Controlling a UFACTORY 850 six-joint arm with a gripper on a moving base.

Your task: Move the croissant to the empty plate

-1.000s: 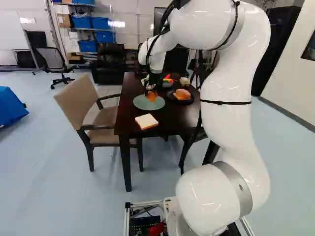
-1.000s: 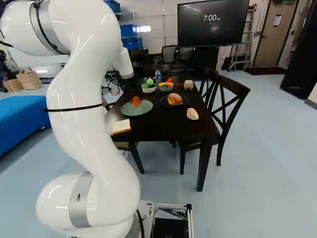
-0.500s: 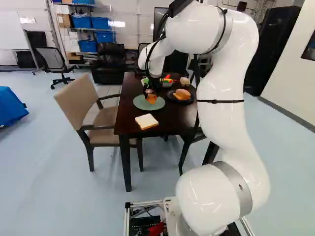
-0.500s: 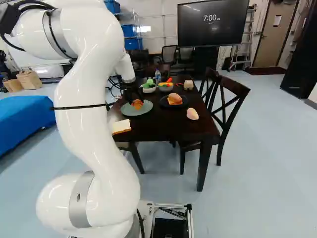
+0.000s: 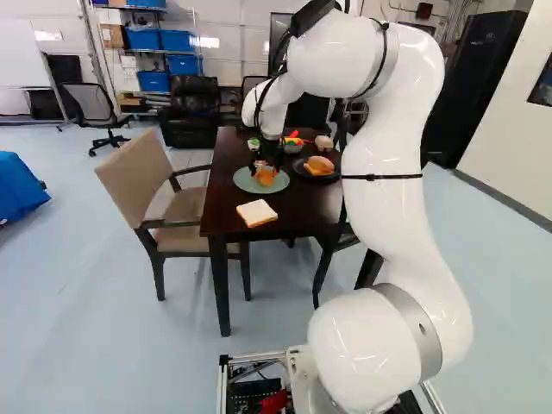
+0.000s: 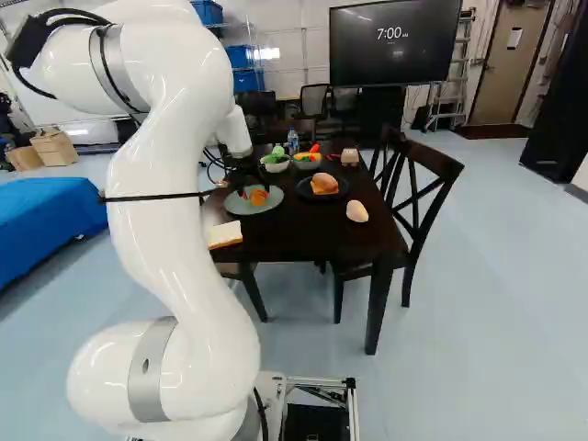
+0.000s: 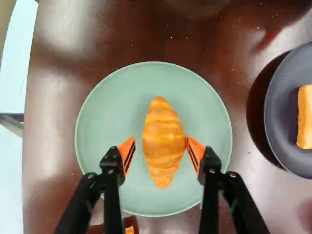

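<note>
Croissant (image 7: 163, 141) on green plate (image 7: 105, 117), bare margin all round

Pale blue floor (image 5: 103, 285) under a dark, glossy table (image 6: 294, 230). Along its left edge in the left base view, a beige armchair (image 5: 142, 177); beyond the far left corner, blue bins (image 5: 181, 65) on shelving. Off the right edge in the right base view, a cross-backed chair (image 6: 435, 154). Past the far edge, a large screen (image 6: 395, 60) and white, glare-streaked wall (image 6: 276, 28).
</note>
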